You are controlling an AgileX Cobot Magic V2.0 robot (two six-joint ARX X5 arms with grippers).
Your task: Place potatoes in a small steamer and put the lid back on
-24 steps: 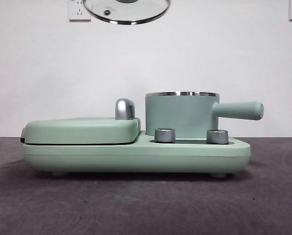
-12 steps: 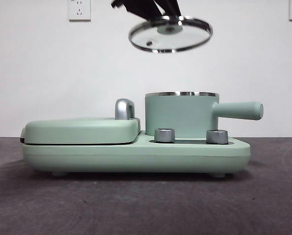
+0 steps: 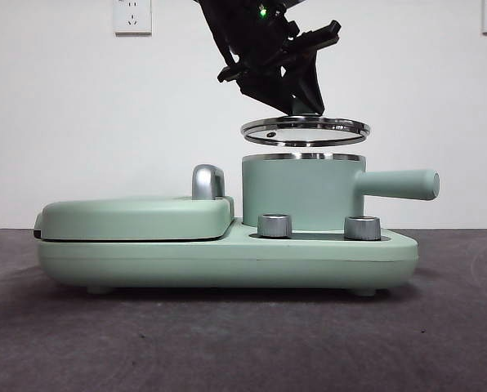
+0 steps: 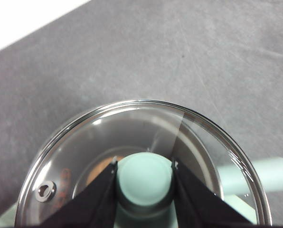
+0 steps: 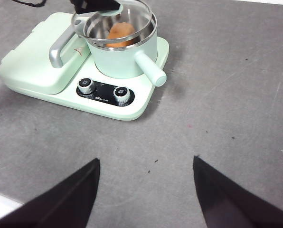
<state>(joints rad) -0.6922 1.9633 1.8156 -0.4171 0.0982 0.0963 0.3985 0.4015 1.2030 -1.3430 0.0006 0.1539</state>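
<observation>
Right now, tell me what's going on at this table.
The left gripper holds the lid by its green knob, jaws closed on either side of it, and hangs it level just above the small steamer, not yet touching the rim. The potato is already inside the pot. The steamer sits on the mint-green cooker base, beside the closed griddle section. The right gripper waits off to the side, open and holding nothing.

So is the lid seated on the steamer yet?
Not yet. The lid hangs just above the small steamer, a gap showing below it, the left gripper shut on its knob.
</observation>
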